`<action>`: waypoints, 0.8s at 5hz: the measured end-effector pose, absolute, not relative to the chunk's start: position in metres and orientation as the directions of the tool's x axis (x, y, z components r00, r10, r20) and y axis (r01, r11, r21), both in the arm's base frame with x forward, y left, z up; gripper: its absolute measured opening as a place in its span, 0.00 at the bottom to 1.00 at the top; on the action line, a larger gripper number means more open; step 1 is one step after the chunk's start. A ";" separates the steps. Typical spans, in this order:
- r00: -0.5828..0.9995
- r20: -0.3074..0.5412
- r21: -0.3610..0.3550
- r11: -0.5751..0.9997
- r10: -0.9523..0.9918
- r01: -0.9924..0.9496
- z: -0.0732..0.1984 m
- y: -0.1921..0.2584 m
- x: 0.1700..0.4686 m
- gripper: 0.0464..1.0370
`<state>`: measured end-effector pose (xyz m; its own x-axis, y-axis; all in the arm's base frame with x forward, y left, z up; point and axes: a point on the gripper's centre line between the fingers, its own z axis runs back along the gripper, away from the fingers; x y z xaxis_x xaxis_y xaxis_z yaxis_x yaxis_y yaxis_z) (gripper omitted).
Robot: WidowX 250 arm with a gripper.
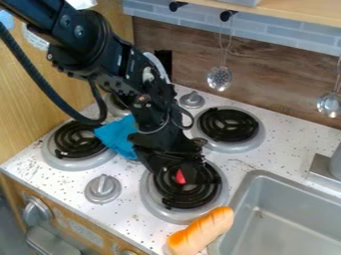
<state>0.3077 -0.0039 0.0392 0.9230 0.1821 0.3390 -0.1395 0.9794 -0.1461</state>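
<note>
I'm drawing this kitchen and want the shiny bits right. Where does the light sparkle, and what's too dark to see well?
In the camera view, light glints off the hanging ladle and slotted spoon; the black gripper blends into the dark burner coil, so its edges are hard to pick out; the small red thing stands out.

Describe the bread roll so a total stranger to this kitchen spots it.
Find the gray sink at the right, then follow its left rim toward the front. The bread roll lies slantwise there, in front of a burner. It's long and rounded, golden-orange on top, unlike the black coils beside it.
</note>
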 end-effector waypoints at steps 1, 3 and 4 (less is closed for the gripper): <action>0.931 0.316 -0.149 0.979 0.183 -0.141 0.033 -0.005 0.303 0.96; 0.807 0.478 -0.413 0.900 0.347 -0.143 0.097 -0.032 0.274 0.96; 0.797 0.489 -0.385 0.907 0.355 -0.168 0.097 -0.029 0.280 0.96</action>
